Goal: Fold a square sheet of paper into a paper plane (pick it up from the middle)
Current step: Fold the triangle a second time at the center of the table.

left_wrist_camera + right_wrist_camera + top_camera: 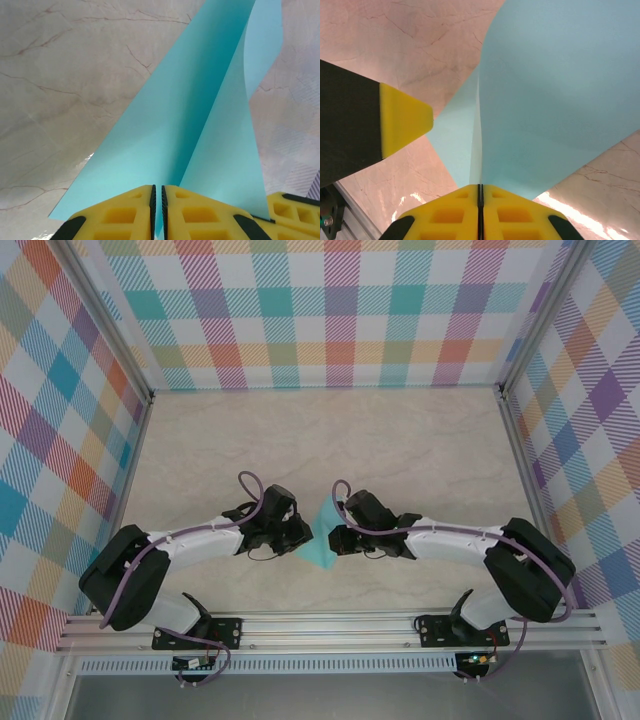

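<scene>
Turquoise paper (322,530) rests partly on the table between the arms, bent along its middle. Left fingers (125,212) are part open around its lower edge and right fingers (515,212) clench it, probably to keep the halves aligned for creasing.

Smooth matt paper (175,150), glossy marbled table (60,75)

walls (330,310): pastel plaid panels on three sides, teal, orange, purple and yellow checks
tabletop (420,440): pale beige marble look, thin brownish veins
frame posts (105,325): silver aluminium at the back corners
rail (330,625): slotted aluminium along the near edge
light: bright and even, a bit of glare (560,202) on the tabletop
</scene>
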